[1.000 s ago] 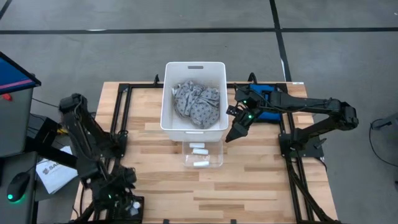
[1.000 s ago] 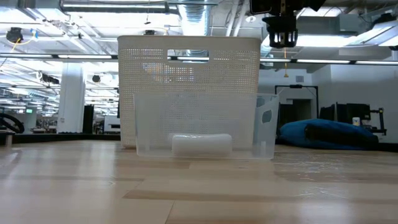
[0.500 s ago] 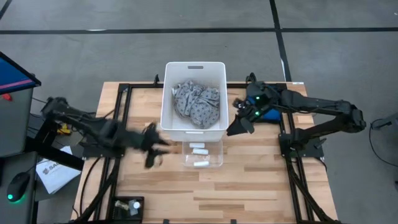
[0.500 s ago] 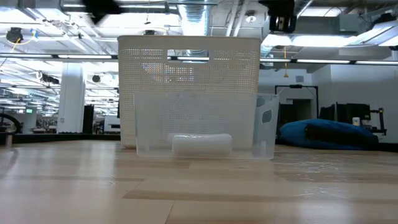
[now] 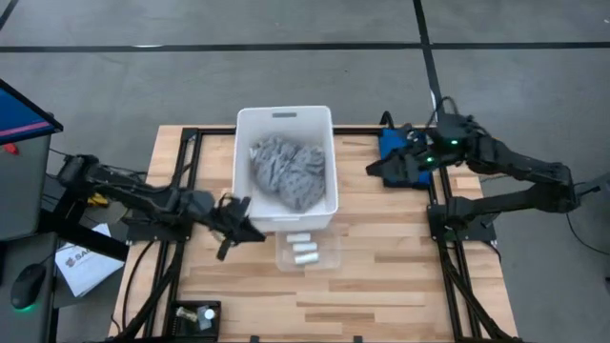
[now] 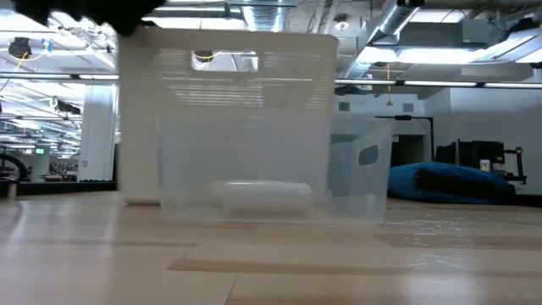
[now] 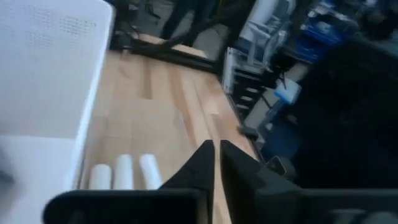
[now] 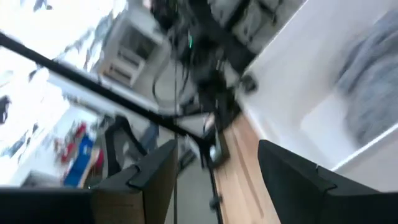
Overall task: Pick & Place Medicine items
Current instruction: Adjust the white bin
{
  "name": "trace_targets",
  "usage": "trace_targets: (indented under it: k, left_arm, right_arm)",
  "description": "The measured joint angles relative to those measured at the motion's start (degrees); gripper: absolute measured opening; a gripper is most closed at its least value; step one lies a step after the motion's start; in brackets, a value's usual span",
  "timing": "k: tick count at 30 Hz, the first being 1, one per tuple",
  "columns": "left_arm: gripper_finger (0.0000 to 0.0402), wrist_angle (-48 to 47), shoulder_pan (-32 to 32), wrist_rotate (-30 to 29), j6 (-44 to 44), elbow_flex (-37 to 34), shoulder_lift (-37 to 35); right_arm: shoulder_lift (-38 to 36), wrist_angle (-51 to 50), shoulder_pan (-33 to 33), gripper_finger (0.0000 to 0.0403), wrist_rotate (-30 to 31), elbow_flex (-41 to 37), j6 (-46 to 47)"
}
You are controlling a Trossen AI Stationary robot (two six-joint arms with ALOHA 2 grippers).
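Honestly, we want the left pincer (image 5: 232, 232), fingers pressed together and empty, to spread before dipping into the clear tray (image 5: 306, 252) where three white tubes (image 5: 303, 248) lie, just in front of the bin (image 5: 284, 169). Right pincer (image 5: 384, 168) hangs spread over the pouch (image 5: 402, 157).

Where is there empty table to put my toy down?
The wood nearest the front edge, below the clear tray, is bare. So is the patch between the white bin and the blue pouch. It is crowded where the left end effector sits beside bin and tray.
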Motion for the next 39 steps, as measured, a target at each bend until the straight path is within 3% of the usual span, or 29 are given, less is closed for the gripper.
trace_targets:
  k: [6,10,15,17,21,24,27,30,34,39]
  left_arm:
    - [0.0002,-0.47,-11.89,-12.72,1.03,-2.9,-6.39]
    - [0.0001,0.01,-14.7,-20.18,7.22,-2.79,-10.54]
    - [0.0001,-3.13,-15.05,-20.24,8.0,-2.79,-15.88]
    - [0.0001,-9.11,-16.62,-16.93,3.29,-2.79,-17.91]
    - [0.0001,-11.65,-24.31,-13.64,-7.02,-2.52,-20.11]
    - [0.0001,-15.49,-31.44,-17.31,-10.17,-2.92,-19.33]
    - [0.0001,-15.57,-35.38,-24.62,-10.89,-2.84,-18.89]
    - [0.0001,-18.59,-36.03,-31.08,-11.06,-2.81,-18.87]
    - [0.0001,-27.19,-34.95,-34.69,-14.41,-4.36,-18.58]
    - [0.0001,-20.94,-31.14,-36.11,-13.6,-9.86,-18.63]
  right_arm:
    - [-3.99,3.01,-0.02,0.022,7.38,0.0,3.57]
    - [-5.31,3.88,-0.04,0.022,11.71,0.02,4.07]
    - [-5.12,3.82,-0.02,0.022,14.47,0.02,4.86]
    - [-5.01,3.87,-0.02,0.022,14.58,0.02,4.97]
    - [-4.28,3.77,-0.02,0.022,14.58,0.01,5.0]
    - [-4.41,3.84,-0.02,0.022,15.03,-0.03,5.0]
    - [-4.33,3.76,0.0,0.022,15.88,-0.03,5.4]
    - [-4.38,3.76,0.0,0.022,15.89,-0.03,5.93]
    - [-4.35,3.64,0.0,0.022,15.89,-0.03,5.98]
    - [-4.37,3.62,0.0,0.022,15.89,-0.03,5.57]
